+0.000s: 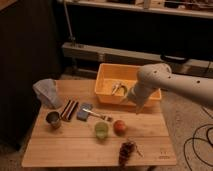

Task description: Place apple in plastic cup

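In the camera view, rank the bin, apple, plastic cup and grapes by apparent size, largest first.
1. bin
2. grapes, though nearest the camera, so unsure
3. apple and plastic cup look alike; no ranking
The gripper hangs by the bin's front wall, above the table.

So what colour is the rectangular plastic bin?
Yellow, camera view; gripper hangs by the bin, front right.

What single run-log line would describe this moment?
gripper: over wooden table, near yellow plastic bin | round orange-red apple: on table, unheld | translucent light-green plastic cup: upright beside apple
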You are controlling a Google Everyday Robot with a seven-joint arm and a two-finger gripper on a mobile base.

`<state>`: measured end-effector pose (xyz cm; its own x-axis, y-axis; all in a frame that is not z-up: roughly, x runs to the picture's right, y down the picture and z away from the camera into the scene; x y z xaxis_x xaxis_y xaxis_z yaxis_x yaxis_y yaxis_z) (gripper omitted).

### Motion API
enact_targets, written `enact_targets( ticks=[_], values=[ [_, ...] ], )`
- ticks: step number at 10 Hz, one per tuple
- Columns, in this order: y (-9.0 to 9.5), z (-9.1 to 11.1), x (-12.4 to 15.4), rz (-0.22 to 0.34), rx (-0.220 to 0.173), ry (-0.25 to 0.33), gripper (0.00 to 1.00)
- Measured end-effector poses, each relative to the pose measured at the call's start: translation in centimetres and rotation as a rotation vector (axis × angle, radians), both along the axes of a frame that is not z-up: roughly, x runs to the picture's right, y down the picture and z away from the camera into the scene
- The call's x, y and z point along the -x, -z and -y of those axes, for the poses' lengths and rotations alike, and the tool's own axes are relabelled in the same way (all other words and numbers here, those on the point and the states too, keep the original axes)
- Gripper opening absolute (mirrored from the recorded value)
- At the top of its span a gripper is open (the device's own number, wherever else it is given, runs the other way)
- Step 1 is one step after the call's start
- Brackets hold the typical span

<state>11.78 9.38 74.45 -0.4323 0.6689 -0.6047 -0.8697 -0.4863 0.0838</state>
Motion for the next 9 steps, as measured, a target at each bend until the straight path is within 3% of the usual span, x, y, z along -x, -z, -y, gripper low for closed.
enact_targets(
  ticks=[5,9],
  values=[
    [-2.5,-2.9,2.6,0.007,0.103,0.028,0.65],
    [-2.2,-4.8,2.7,-0.005,0.161,0.025,0.65]
  ],
)
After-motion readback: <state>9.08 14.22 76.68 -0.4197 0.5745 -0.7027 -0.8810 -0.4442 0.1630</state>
